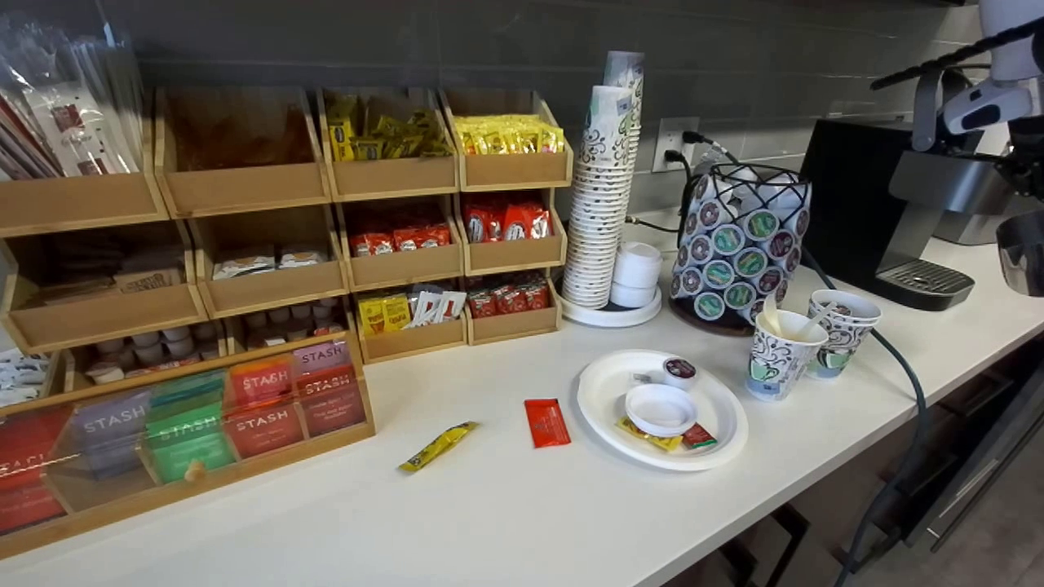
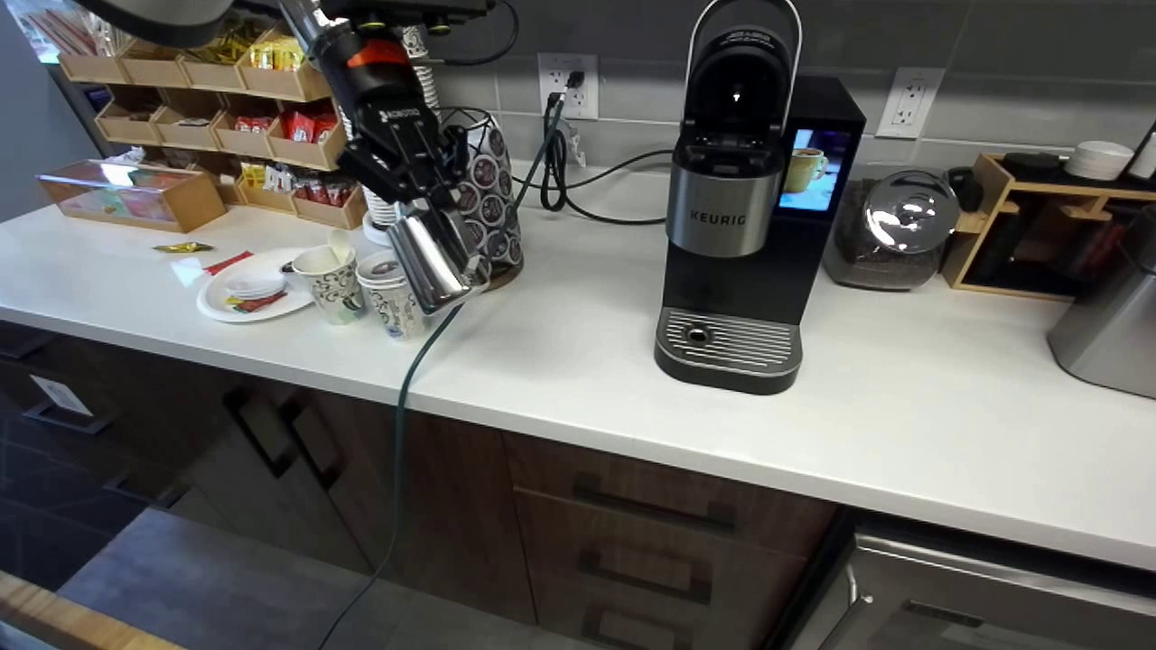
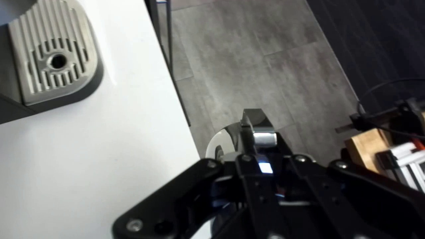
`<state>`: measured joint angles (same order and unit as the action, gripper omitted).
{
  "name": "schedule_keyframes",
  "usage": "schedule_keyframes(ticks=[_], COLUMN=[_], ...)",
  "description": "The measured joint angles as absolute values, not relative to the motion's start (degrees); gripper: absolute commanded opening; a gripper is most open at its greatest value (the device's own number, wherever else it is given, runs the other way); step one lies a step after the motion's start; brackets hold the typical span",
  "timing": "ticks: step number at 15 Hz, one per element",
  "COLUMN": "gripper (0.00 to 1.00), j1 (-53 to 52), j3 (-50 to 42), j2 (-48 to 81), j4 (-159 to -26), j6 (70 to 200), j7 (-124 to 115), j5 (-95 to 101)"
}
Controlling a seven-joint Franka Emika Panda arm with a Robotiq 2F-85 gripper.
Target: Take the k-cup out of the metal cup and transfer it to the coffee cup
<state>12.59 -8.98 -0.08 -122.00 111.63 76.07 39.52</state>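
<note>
In an exterior view, we find wooden bins (image 2: 185, 79) and a clear-lidded wooden box (image 2: 200, 200) well left of the fingers of the gripper (image 2: 439, 195). Nearer to them, on the smooth white counter (image 2: 569, 343), we see a crinkled yellow packet (image 2: 183, 246), a flat red packet (image 2: 228, 263) and a round white plate (image 2: 213, 293) bearing a shallow white bowl (image 2: 256, 285). Next comes a scroll-patterned paper cup (image 2: 336, 296) with pale utensils (image 2: 340, 244) in it; just beside it, below and left of the fingers, stands the coffee cup (image 2: 397, 311), of the same printed paper, nested in another. A k-cup (image 2: 388, 269) sits inside it, round lid facing up.

The arm (image 2: 366, 72) reaches in from the top left, its wrist slanting down to the right. The fingers are drawn in close on the metal cup (image 2: 433, 260), polished and smooth, above the counter. Its long axis leans from upper left to lower right; which end is the mouth we cannot tell.

Behind the fingers and to their right, we see a wire rack (image 2: 508, 274) packed with round pods (image 2: 489, 176). Well right of them stands the coffee machine (image 2: 722, 212), black and brushed silver, lid raised, then a rounded see-through jar (image 2: 871, 259) with a mirror-bright dome
</note>
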Motion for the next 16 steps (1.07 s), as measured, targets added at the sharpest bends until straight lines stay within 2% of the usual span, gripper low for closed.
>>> schedule_keyframes(ticks=[4, 5, 9, 16], gripper=[0.17, 0.04, 0.04, 0.04], j1=[12.16, 12.16, 12.20, 16.32], j3=[-9.12, -9.18, -9.50, -13.16], j2=[0.13, 0.16, 1.21, 15.00], j4=[-121.58, -121.58, -119.85, -100.89], j6=[110.78, 110.78, 108.58, 95.69], j7=[76.07, 76.07, 75.63, 75.83], j5=[39.17, 39.17, 35.30, 21.55])
